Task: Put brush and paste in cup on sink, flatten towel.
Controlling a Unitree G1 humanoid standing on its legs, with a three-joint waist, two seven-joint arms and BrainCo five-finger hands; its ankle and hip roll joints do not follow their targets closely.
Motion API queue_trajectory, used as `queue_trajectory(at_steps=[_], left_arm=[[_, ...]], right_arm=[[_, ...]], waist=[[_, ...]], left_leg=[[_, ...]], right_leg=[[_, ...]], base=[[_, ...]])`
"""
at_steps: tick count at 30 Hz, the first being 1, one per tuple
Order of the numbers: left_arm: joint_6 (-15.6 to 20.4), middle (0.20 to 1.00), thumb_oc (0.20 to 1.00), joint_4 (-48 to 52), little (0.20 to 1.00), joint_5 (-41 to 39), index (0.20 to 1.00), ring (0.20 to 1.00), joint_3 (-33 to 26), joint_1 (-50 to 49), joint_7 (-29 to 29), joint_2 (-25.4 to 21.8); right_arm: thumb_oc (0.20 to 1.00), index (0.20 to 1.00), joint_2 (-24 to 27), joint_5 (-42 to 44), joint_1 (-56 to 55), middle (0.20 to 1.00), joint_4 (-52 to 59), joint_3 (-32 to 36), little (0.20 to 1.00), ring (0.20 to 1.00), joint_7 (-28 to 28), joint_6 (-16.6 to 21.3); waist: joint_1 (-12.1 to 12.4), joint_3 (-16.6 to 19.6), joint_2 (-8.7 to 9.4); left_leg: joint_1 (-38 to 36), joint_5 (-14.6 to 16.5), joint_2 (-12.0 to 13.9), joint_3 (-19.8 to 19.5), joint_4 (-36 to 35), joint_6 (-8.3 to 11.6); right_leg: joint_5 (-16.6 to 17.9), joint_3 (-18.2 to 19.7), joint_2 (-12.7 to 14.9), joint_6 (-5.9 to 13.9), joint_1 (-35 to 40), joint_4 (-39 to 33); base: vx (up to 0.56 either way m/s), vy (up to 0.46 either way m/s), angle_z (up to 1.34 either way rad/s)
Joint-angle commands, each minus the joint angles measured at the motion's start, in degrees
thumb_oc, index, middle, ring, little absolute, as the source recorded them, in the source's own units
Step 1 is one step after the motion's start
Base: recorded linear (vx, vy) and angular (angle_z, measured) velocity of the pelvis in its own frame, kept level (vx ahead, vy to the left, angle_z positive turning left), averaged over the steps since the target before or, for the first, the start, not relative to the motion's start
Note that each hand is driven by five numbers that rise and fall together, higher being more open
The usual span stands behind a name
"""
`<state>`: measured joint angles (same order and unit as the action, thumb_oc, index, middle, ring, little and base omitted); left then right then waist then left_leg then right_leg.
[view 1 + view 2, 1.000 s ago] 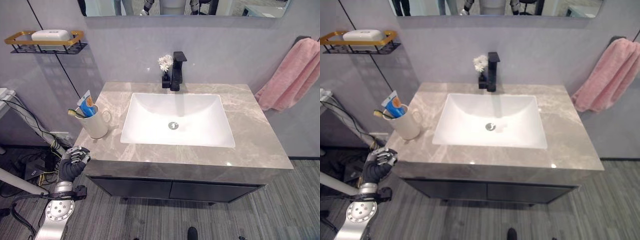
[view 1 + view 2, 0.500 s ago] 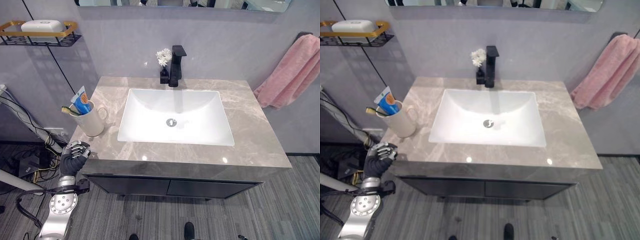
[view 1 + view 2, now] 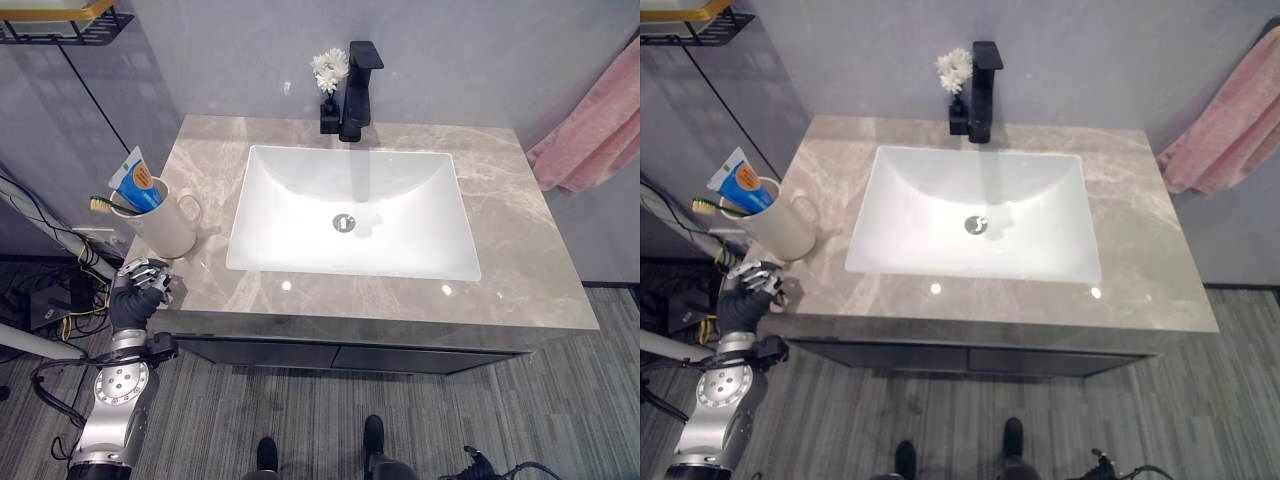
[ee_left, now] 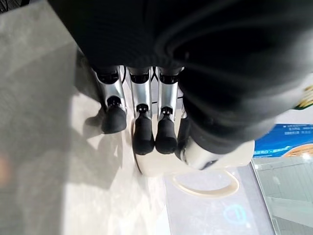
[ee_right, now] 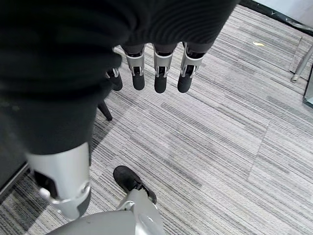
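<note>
Grey marble desk with the white sink in the middle, pink towel bunched at 2 o'clock. Cup at 9 o'clock holds the brush and paste — left hand just below it, fingers relaxed, empty. Right hand hangs over the floor, fingers loosely straight.

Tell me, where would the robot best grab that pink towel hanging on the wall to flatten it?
Probably the pink towel's lower hanging edge, coming from the front on the robot's right. It hangs bunched in folds past the counter's right end, so that free edge looks easiest to pinch and draw flat. The right hand hangs open over the floor.
</note>
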<state>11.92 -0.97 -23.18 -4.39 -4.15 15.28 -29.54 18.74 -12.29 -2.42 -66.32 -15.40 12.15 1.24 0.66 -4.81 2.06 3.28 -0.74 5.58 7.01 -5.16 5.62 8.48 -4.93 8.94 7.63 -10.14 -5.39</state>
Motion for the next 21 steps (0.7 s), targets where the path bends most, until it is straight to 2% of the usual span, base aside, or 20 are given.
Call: queue_trajectory(at_steps=[1,12,16,21], left_arm=[[1.3,0.2,0.2,2.8,0.2,-4.4,0.2,0.2,-2.8,2.5,-0.5,-4.1],[0.6,0.2,0.2,2.4,0.2,-13.9,0.2,0.2,-0.9,4.5,-1.9,-8.2],[0.2,0.2,0.2,2.1,0.2,-14.5,0.2,0.2,-0.8,4.4,-2.3,-8.9],[-0.8,0.2,0.2,1.3,0.2,-18.1,0.2,0.2,0.5,4.4,-3.8,-12.5]], right_arm=[[1.0,1.0,1.9,-0.1,2.2,1.0,1.5,-2.6,1.0,1.0,-0.2,-0.8],[1.0,1.0,2.9,-0.7,2.8,1.0,3.0,-3.9,1.0,1.0,-0.9,-1.5],[1.0,1.0,3.1,-0.9,2.7,1.0,2.6,-3.9,1.0,1.0,-1.1,-1.6],[1.0,1.0,3.6,-1.4,1.9,1.0,1.9,-4.0,1.0,1.0,-1.6,-1.9]], waist=[[-0.9,-0.3,1.17],[-1.5,-1.3,0.13],[-1.5,-1.3,-0.01],[-1.9,-1.1,-0.43]], left_leg=[[4.4,-2.5,0.2,-2.5,0.2,-0.31],[4.9,-3.0,0.4,-2.5,0.2,-0.09],[5.0,-3.0,0.4,-2.3,0.2,-0.04],[4.5,-3.1,0.7,-2.0,0.2,0.15]], right_leg=[[-4.2,0.5,3.5,3.15,3.8,0.4],[-3.9,0.7,3.3,3.12,2.8,0.4],[-3.8,0.9,3.3,3.17,2.7,0.4],[-3.9,1.1,3.0,3.1,2.7,0.4]], base=[[0.0,0.0,0.0],[0.0,0.0,0.0],[0.0,0.0,0.0],[0.0,0.0,0.0]])
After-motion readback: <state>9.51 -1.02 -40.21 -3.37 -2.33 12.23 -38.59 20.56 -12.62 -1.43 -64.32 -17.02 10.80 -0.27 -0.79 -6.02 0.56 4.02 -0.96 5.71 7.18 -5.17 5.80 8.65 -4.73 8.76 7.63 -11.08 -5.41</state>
